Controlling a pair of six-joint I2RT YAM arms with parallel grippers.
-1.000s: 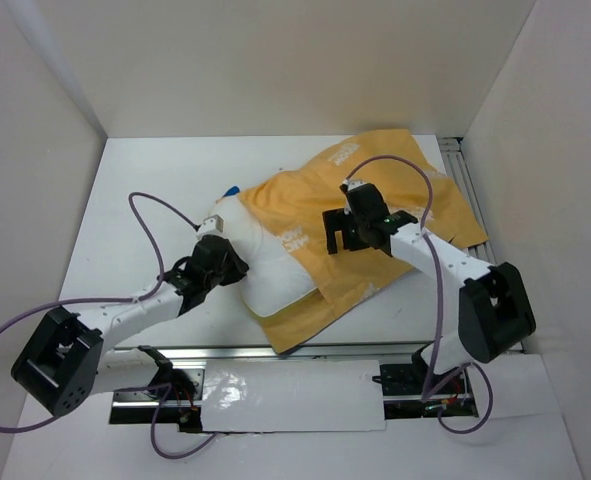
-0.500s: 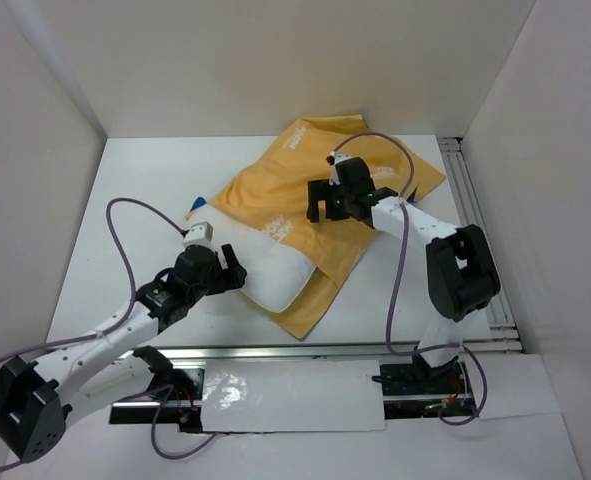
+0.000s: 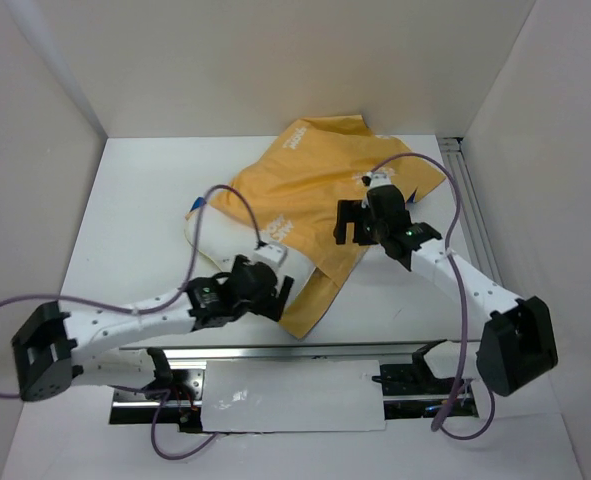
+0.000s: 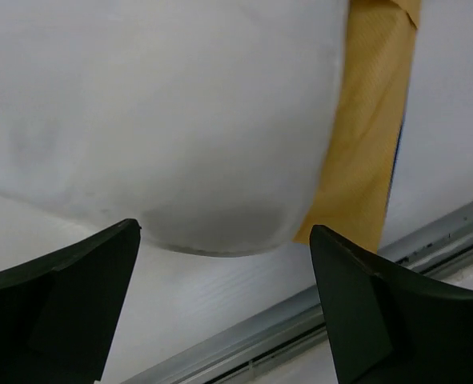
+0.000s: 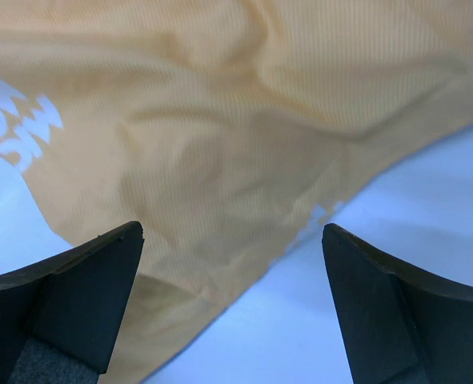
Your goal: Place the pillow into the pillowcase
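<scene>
The mustard-orange pillowcase [image 3: 315, 180] with white logos lies crumpled at the middle and back of the table. The white pillow [image 3: 298, 260] pokes out of its near side, mostly covered by cloth. My left gripper [image 3: 278, 292] sits at the pillow's near end, open. In the left wrist view the pillow's rounded end [image 4: 180, 120] lies just ahead of that gripper [image 4: 224, 268], with an orange strip of pillowcase [image 4: 364, 136] to its right and nothing between the fingers. My right gripper [image 3: 348, 226] hovers open over the pillowcase's right part; its wrist view shows this gripper [image 5: 232, 276] above the pillowcase's edge [image 5: 220, 128].
An aluminium rail [image 3: 325, 350] runs along the near table edge, another [image 3: 472, 200] along the right side. White walls close in the table on three sides. A small blue tag [image 3: 201, 201] sticks out at the cloth's left corner. Purple cables loop over both arms.
My left gripper has opened, letting go of the pillow, and swung right to its near end. The right gripper stayed open, moving back, then right. Pillow and pillowcase shifted toward the back.
</scene>
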